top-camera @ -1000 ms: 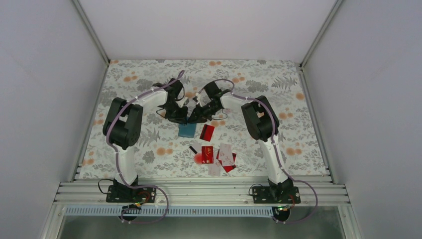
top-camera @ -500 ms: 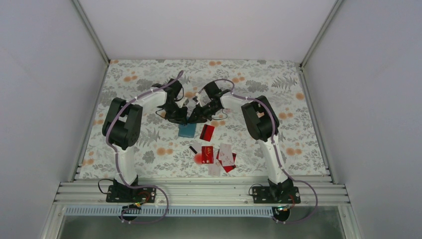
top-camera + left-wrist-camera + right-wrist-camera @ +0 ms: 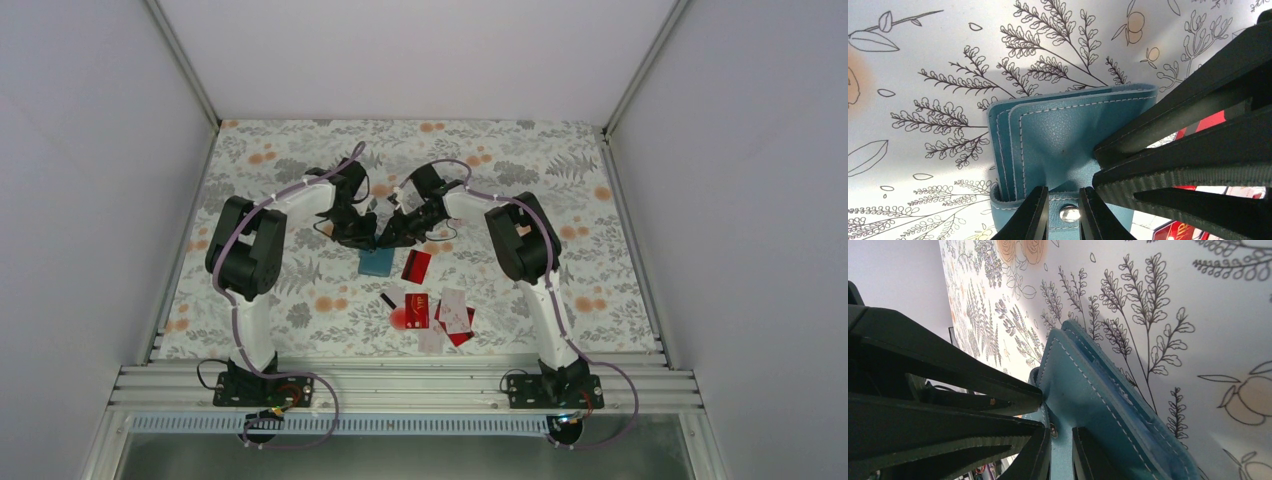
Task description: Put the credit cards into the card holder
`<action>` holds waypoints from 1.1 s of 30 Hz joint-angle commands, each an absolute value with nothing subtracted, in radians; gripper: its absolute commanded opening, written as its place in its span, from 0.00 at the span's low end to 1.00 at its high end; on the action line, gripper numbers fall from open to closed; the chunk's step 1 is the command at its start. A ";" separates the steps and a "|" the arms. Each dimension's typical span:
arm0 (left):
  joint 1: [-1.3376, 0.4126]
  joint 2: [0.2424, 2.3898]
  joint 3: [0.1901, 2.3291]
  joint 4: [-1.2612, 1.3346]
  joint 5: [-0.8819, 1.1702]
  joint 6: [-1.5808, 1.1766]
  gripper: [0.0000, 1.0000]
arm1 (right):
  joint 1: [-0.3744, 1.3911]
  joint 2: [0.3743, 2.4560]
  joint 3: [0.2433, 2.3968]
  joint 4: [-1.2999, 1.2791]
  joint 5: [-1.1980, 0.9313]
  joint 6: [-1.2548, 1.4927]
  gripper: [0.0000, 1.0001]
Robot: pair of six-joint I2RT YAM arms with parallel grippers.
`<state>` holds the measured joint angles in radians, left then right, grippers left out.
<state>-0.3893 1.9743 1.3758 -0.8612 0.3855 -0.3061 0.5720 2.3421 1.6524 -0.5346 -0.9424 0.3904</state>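
The teal card holder (image 3: pixel 377 263) lies mid-table with both grippers meeting at its far edge. In the left wrist view, my left gripper (image 3: pixel 1064 212) is part open around the card holder's (image 3: pixel 1058 135) snap strap, with the metal stud between the fingers. My right gripper (image 3: pixel 1060 455) is shut on a teal flap of the card holder (image 3: pixel 1098 405). Its ridged fingers (image 3: pixel 1198 165) cross the right of the left wrist view. One red credit card (image 3: pixel 416 265) lies just right of the holder. Several more credit cards (image 3: pixel 452 312), red and white, lie nearer the arm bases.
A small round red blob (image 3: pixel 401 319) and a tiny black piece (image 3: pixel 388 299) lie by the card pile. White walls and metal rails enclose the floral tabletop (image 3: pixel 560 290). Both arms arch inward over the table's middle.
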 commanded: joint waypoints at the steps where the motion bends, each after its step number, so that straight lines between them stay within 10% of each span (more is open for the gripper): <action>1: -0.404 1.954 1.377 -0.796 0.407 -0.375 0.18 | 0.589 2.446 1.600 -0.519 -0.716 0.392 0.13; 33: -0.434 1.796 1.234 -0.749 0.329 -0.387 0.18 | 0.583 2.424 1.597 -0.518 -0.727 0.409 0.13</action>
